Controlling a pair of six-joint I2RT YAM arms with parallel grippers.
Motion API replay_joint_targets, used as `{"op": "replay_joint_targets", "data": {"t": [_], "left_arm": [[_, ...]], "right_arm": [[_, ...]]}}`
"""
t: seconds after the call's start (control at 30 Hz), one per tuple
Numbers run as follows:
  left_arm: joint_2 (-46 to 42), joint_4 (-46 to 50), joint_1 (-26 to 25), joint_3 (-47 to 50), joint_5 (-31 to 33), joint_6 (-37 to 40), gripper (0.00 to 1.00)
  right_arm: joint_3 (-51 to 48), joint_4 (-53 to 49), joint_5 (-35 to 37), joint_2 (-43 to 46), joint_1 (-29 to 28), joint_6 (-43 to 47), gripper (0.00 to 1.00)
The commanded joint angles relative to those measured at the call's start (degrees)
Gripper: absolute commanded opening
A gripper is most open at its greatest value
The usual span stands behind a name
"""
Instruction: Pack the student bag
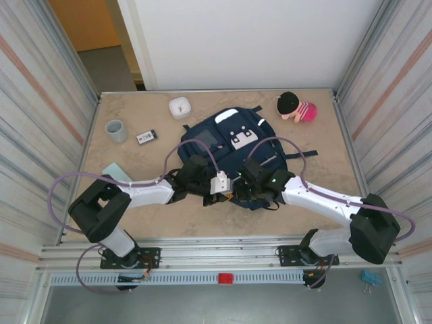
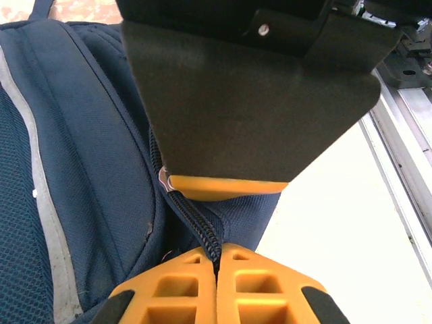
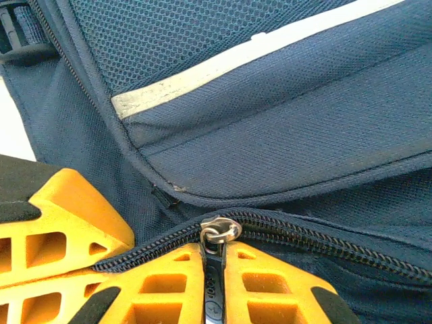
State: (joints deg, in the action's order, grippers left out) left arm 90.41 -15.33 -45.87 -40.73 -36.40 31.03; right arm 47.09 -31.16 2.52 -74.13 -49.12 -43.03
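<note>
At table (image 1: 324, 138) centre, student bag (image 1: 226, 135) was seen overhead | left wrist: left gripper (image 2: 217, 260) was clamped on zipper (image 2: 194, 221) | right wrist: right gripper (image 3: 213, 263) was clamped on zipper pull (image 3: 219, 231).

Two-arm tabletop manipulator, white and black, orange-fingered.
Left arm (image 1: 145, 192) and right arm (image 1: 324, 201): white tube links between bulky black joint housings, black base mounts (image 1: 128, 260), lilac cables (image 1: 196, 141) looping along each arm, white block (image 1: 220, 182) at the left wrist, green indicator light (image 1: 273, 181) at the right wrist. Left gripper (image 2: 216, 263) and right gripper (image 3: 214, 277): orange moulded fingers (image 2: 172, 297) with rectangular cut-out pockets and black outer corners. Black angular plate (image 2: 250, 101) carrying one silver screw (image 2: 263, 29).
</note>
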Motion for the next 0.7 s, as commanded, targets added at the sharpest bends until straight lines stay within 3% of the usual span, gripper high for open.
{"op": "replay_joint_targets", "data": {"t": [0.0, 0.27, 0.43, 0.67], "left_arm": [[-4.1, -2.4, 0.0, 0.0, -2.8, 0.0, 0.0], [-4.3, -1.5, 0.1, 0.2, -2.0, 0.5, 0.0], [-5.0, -1.0, 0.5, 0.9, -1.6, 0.8, 0.0], [-6.6, 0.8, 1.2, 1.8, -0.6, 1.8, 0.0]], "right_arm": [[0.6, -6.3, 5.8, -0.2, 1.2, -0.8, 0.09], [-0.1, -9.6, 6.8, 2.3, 3.5, -1.4, 0.09], [-2.0, -12.8, 6.6, 5.5, 8.8, 1.1, 0.09], [-4.7, -11.6, -3.4, 7.7, 17.9, 9.3, 0.12]]}}
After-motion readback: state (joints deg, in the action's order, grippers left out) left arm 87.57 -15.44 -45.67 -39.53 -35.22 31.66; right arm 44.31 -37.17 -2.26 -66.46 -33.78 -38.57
